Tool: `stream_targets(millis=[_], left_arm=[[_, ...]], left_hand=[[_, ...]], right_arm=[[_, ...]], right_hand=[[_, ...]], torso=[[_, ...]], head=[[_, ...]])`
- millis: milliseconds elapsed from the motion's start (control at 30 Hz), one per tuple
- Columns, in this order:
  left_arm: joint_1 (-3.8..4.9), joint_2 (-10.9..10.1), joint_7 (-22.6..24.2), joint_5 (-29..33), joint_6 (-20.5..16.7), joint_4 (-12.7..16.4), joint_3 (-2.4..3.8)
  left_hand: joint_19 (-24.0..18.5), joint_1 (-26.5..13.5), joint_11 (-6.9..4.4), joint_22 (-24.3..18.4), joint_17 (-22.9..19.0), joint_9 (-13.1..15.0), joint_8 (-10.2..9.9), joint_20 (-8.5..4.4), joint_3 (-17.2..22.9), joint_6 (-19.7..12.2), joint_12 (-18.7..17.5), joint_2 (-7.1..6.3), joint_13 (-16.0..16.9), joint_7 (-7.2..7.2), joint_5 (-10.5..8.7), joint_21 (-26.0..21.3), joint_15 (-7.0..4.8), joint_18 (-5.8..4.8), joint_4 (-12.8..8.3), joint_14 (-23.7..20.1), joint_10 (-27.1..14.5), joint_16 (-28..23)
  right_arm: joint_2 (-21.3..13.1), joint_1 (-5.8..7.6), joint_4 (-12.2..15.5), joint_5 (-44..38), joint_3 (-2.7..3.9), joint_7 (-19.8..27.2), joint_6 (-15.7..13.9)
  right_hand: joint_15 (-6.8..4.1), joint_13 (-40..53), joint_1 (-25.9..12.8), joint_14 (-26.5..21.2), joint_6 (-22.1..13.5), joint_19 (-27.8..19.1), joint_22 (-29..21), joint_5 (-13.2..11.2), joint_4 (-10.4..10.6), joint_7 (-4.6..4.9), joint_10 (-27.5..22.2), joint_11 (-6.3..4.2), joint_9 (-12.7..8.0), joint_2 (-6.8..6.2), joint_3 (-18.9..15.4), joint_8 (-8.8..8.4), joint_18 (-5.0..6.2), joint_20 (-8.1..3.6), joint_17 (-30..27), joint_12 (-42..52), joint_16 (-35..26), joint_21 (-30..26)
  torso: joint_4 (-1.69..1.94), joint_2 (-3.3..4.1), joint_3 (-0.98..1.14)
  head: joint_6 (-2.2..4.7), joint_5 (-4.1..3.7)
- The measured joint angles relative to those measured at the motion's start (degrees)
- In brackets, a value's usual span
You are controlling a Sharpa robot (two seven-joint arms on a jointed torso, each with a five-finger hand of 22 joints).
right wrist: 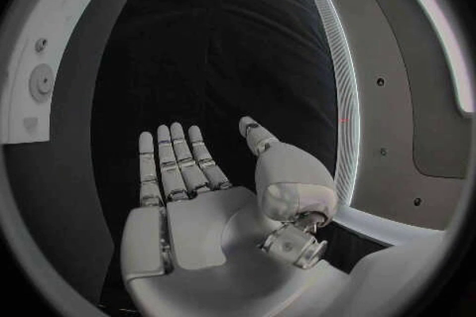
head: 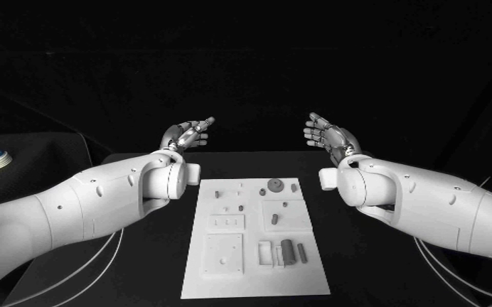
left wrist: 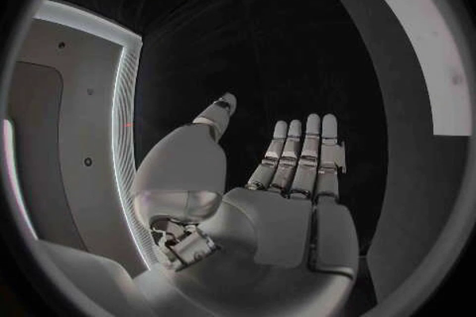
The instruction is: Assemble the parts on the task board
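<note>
The white task board [head: 257, 278] lies in the middle of the black table, with several small grey parts on it: a round part [head: 275, 184] near its far end and a dark cylinder [head: 288, 250] near its front right. My left hand [head: 187, 134] is raised beyond the board's far left corner, fingers apart and holding nothing. My right hand [head: 329, 135] is raised beyond the far right corner, likewise with fingers spread. In the left wrist view my left hand [left wrist: 282, 174] shows a bare palm, and the board [left wrist: 427, 40] lies at the side. The right wrist view shows my right hand [right wrist: 198, 174] with nothing in it.
Black table surface [head: 359, 264] surrounds the board on both sides. A dark object with a pale round item [head: 5, 156] sits at the far left edge. White cables [head: 108, 250] run along the table beside my arms.
</note>
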Motion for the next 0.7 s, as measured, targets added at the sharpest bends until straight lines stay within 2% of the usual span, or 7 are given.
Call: stream_targets(millis=[100, 267, 400, 467, 533, 600, 700], left_arm=[[1.88, 1.65, -3.39, -0.64, 3.29, -4.27, -1.0], [3.65, 3.25, -7.85, -1.53, 7.62, -8.49, -2.0], [4.17, 3.72, -10.19, -2.09, 9.86, -9.7, -2.24], [4.19, 3.75, -10.75, -2.26, 10.45, -9.77, -2.26], [4.21, 3.75, -11.32, -2.44, 11.12, -9.83, -2.5], [4.29, 3.72, -11.58, -2.78, 12.79, -10.06, -3.75], [4.01, 3.1, -11.74, -3.21, 15.43, -9.99, -3.92]], left_hand=[[0.15, 0.45, 0.09, 0.23, 0.45, 0.47, 0.11, 0.15, 0.1, 0.33, 0.15, -0.08, 0.27, 0.16, 0.04, 0.67, 0.09, 0.0, -0.04, 0.25, 0.26, 0.13], [2.27, 0.68, 0.79, 1.33, 0.64, 1.39, 2.18, -0.48, 0.62, 3.43, 2.96, 0.15, 1.45, 1.18, 0.04, 2.81, 0.04, 0.0, 0.48, 5.16, 4.44, 2.43], [6.87, 1.09, 1.04, 1.99, 1.31, 2.16, 3.59, -1.53, 1.48, 6.83, 5.28, 0.56, 2.06, 1.51, 0.04, 5.0, -0.07, 0.08, 0.32, 11.87, 10.21, 4.29], [13.03, 1.48, 1.2, 2.56, 2.87, 2.77, 4.89, -2.66, 2.05, 11.19, 7.62, 0.94, 2.52, 1.8, 0.04, 7.47, -0.63, 1.41, 0.15, 20.19, 17.73, 6.91], [16.92, 1.96, 1.11, 2.73, 3.92, 3.21, 5.98, -3.25, 2.38, 14.98, 9.3, 1.42, 2.87, 2.02, 0.04, 8.82, -1.33, 2.73, -0.17, 24.73, 23.51, 8.19], [18.08, 2.11, 0.94, 2.73, 4.27, 3.41, 6.2, -3.44, 2.64, 16.69, 9.64, 1.57, 2.9, 2.05, 0.04, 9.03, -1.55, 3.24, -0.44, 26.08, 25.64, 8.39], [18.16, 2.63, 0.78, 2.5, 4.3, 3.54, 6.76, -3.52, 3.09, 18.06, 9.64, 2.09, 2.9, 1.91, 0.04, 9.03, -1.55, 3.46, -0.88, 26.24, 27.22, 8.27]], right_arm=[[0.84, 1.66, -4.12, -0.33, -0.68, -3.13, 5.21], [1.87, 3.58, -8.99, -0.89, -1.47, -7.82, 13.02], [2.38, 4.4, -11.16, -1.28, -1.86, -10.59, 17.64], [2.53, 4.7, -11.88, -1.46, -1.96, -11.71, 19.5], [2.69, 4.83, -12.49, -2.02, -1.98, -12.62, 21.08], [4.15, 4.43, -16.01, -7.73, -1.97, -12.7, 21.65], [4.69, 3.59, -18.83, -17.06, -1.98, -12.7, 21.91]], right_hand=[[0.15, 0.39, 0.66, 0.32, 0.39, 0.06, 0.33, 0.29, -0.25, 0.15, 0.48, 0.11, 0.53, -0.06, 0.33, 0.36, 0.01, 0.06, 0.36, 0.51, 0.14, 0.87], [0.54, 0.83, 2.42, 1.37, 1.34, 0.11, 0.66, 0.29, -0.98, 0.27, 1.6, 0.26, 0.69, -0.52, 0.57, 1.3, 0.01, 0.11, 0.69, 1.51, 1.25, 0.87], [0.65, 1.27, 6.24, 4.41, 3.13, 1.25, 1.82, 0.29, -1.41, 0.36, 3.6, 0.3, 0.95, -1.52, 0.99, 2.39, 0.01, 0.53, 1.47, 2.85, 2.88, 2.02], [0.78, 1.46, 9.71, 6.26, 4.28, 2.36, 2.68, 0.29, -1.52, 0.4, 5.04, 0.34, 1.08, -2.24, 1.64, 2.92, 0.01, 0.22, 1.96, 3.56, 3.71, 3.46], [0.85, 1.51, 12.3, 7.62, 5.18, 3.36, 3.34, 0.29, -1.45, 0.43, 6.18, 0.41, 1.15, -3.04, 2.0, 3.29, 0.01, 0.01, 2.29, 4.1, 4.28, 4.72], [0.92, 1.65, 14.85, 9.53, 6.57, 4.85, 3.98, 0.29, -1.5, 0.45, 8.06, 0.42, 1.34, -3.86, 2.26, 3.83, 0.02, -0.35, 2.72, 4.76, 5.03, 6.15], [1.09, 1.81, 18.66, 14.2, 9.68, 8.38, 4.78, 0.29, -1.21, 0.58, 12.42, 0.63, 1.79, -4.9, 2.55, 4.91, 0.03, -0.99, 3.78, 6.15, 6.88, 8.48]], torso=[[-0.01, -0.01, 0.0], [-0.01, -0.01, 0.0], [-0.01, -0.01, 0.0], [-0.01, -0.01, 0.0], [-0.01, -0.02, -0.01], [-0.04, -0.03, -0.04], [-0.08, -0.09, -0.07]], head=[[-0.01, 0.0], [-0.02, 0.01], [-0.02, 0.01], [-0.02, 0.01], [-0.02, 0.01], [-0.9, -0.02], [-1.72, -0.09]])
